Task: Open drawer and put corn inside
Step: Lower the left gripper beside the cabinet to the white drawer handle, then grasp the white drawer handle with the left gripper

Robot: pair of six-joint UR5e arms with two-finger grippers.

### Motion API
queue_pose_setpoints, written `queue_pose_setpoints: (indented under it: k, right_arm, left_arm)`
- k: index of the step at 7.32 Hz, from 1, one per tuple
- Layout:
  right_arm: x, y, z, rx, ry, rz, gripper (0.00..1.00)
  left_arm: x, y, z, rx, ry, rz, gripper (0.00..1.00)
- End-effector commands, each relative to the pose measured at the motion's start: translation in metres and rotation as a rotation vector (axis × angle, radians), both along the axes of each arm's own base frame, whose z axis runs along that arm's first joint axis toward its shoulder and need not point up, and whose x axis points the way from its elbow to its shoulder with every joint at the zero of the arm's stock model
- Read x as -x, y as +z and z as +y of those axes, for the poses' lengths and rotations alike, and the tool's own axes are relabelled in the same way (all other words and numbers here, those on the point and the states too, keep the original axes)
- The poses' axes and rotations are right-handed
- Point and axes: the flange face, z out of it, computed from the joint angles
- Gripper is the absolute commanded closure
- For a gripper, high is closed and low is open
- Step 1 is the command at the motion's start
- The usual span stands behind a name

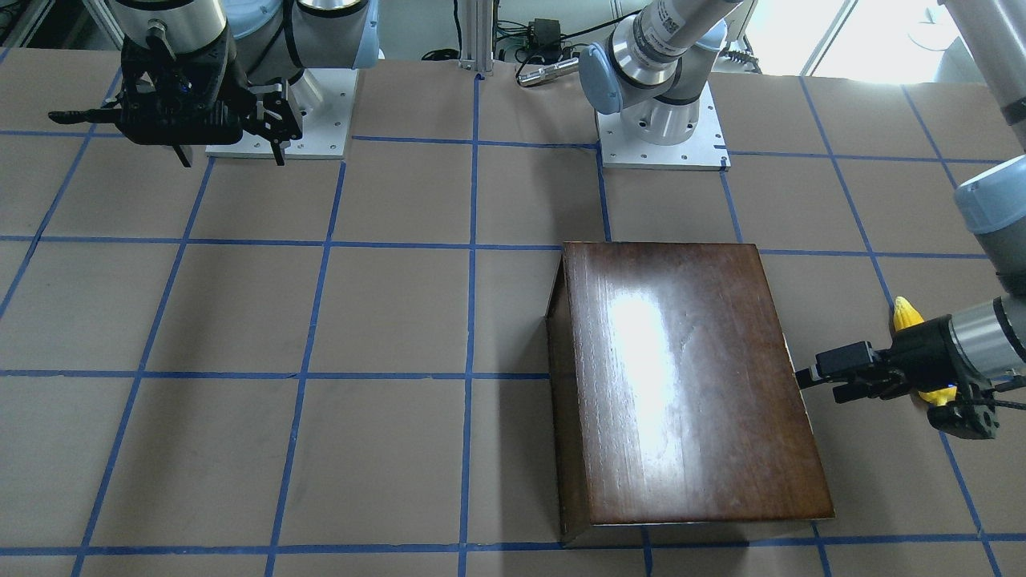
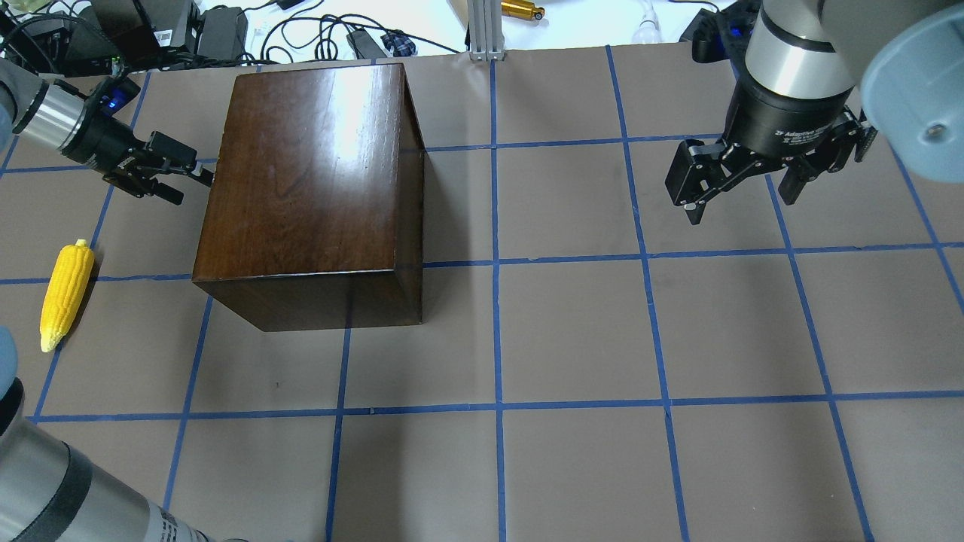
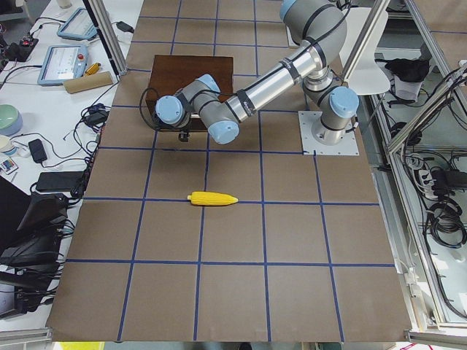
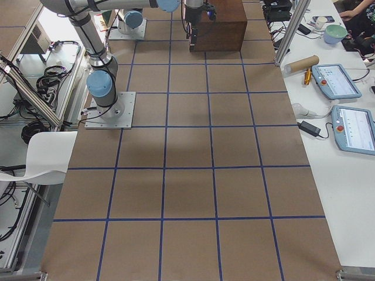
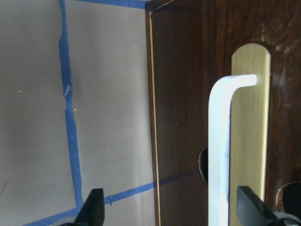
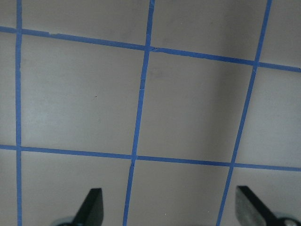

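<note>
Drawer (image 5: 183, 117): closed, flush in dark wooden box (image 2: 309, 165). Front seen only in left wrist view, cropped. White handle (image 5: 218, 150) on brass plate (image 5: 249, 117).
Corn (image 2: 66, 295): flat on table (image 2: 572, 324), robot's left side, apart from box. Half hidden behind arm in front-facing view.
Left pincer (image 2: 188, 187): wide, handle between fingertips.
Right pincer (image 2: 742, 203): wide, empty, above table. Label partly legible: "2F Adaptive".

One corn (image 2: 66, 293), one box (image 2: 309, 173), one drawer (image 5: 183, 94), two sets of jaws.

Left wrist view close against the drawer (image 5: 188, 94) front
</note>
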Motion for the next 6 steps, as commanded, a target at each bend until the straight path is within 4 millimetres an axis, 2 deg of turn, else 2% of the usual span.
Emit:
queue_pose_setpoints:
  k: [1,5,6]
  right_arm:
    - [0.000,0.000,0.000,0.000,-0.001,0.000,0.00]
    - [0.000,0.000,0.000,-0.001,0.000,0.000,0.00]
    - [0.000,-0.001,-0.001,-0.001,-0.001,0.000,0.00]
  left_arm:
    - [0.001,-0.009,-0.002,-0.014,-0.003,0.006,0.00]
    - [0.005,-0.020,-0.002,-0.032,-0.011,0.011,0.00]
    - [0.004,-0.028,-0.003,-0.043,-0.012,0.014,0.00]
